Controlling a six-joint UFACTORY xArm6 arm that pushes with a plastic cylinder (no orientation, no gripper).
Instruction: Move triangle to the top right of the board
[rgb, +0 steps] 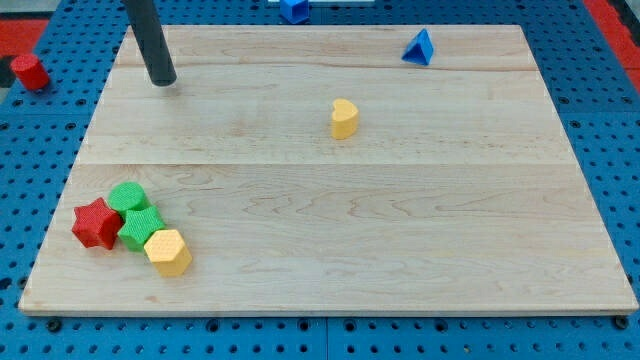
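My tip (161, 83), the dark rod's bare end with no fingers to part or close, touches nothing at the wooden desk's (330, 240) upper left. The blue plastic triangle (420, 48) sits upper right, well apart from it.

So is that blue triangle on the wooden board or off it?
On it. The blue triangle stands on the board near the view's top right edge. My tip is far off at the view's top left.

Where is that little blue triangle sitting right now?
The blue triangle sits near the board's top edge, toward the view's right, up and right of the yellow heart-shaped block and far from my tip.
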